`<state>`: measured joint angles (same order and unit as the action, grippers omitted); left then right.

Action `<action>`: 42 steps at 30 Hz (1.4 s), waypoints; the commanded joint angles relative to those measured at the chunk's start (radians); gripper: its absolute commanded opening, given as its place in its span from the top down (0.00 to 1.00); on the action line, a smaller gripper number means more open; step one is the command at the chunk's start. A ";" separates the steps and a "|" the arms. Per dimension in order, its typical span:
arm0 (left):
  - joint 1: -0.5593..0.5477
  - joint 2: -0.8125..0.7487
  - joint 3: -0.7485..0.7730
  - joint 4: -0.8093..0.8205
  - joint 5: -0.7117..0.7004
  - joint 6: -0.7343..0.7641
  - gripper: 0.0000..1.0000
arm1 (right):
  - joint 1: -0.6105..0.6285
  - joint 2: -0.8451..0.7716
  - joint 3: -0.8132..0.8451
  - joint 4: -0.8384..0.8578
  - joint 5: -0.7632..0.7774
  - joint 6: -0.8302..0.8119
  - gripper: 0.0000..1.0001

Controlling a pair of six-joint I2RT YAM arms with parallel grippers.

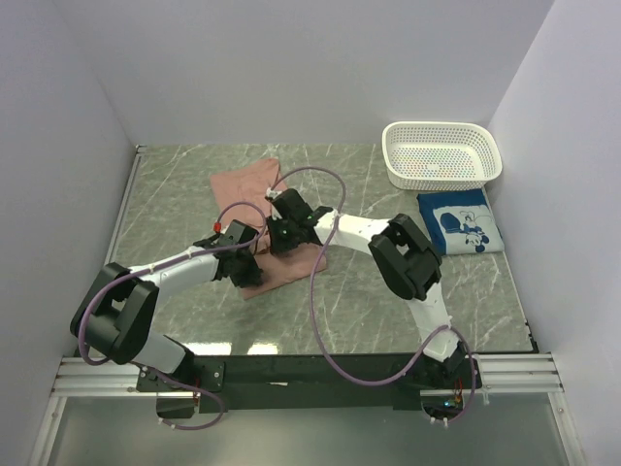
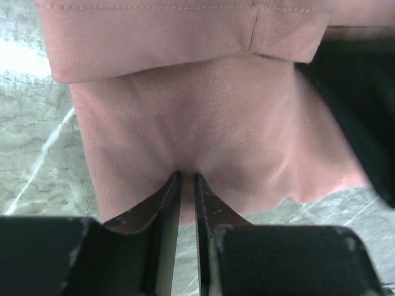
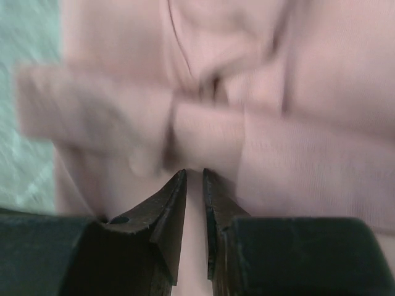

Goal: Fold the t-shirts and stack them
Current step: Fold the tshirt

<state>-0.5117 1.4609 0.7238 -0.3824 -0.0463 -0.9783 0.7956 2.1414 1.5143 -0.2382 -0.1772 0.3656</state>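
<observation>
A grey-green marbled tabletop (image 1: pixel 165 209) fills a booth of plain white walls (image 1: pixel 291 68), with a metal rail (image 1: pixel 97 374) along its near edge. The dusty-pink t-shirt (image 1: pixel 250 184) lies rumpled at the middle of the tabletop. The left pincer (image 2: pixel 187 176) and the right pincer (image 3: pixel 194 172), close side by side, are each clamped on a pinch of its cloth. The blue t-shirt (image 1: pixel 461 221) lies folded at the right, just in front of the white perforated basket (image 1: pixel 396 167) near the far right corner.

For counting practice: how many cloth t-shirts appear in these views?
2. A dusty-pink cloth t-shirt lies mid-table, pinched by the left tool and right tool; a folded blue cloth t-shirt with white cartoon print lies far right. More may be hidden.
</observation>
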 commanded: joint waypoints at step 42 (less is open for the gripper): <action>0.099 0.119 0.209 -0.070 -0.199 0.061 0.78 | -0.157 -0.296 -0.568 0.459 -0.350 0.167 0.66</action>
<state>-0.4423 1.5513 0.8753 -0.4759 -0.2024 -0.9573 0.6350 1.8393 0.9543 0.1459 -0.5087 0.5270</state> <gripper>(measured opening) 0.220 0.342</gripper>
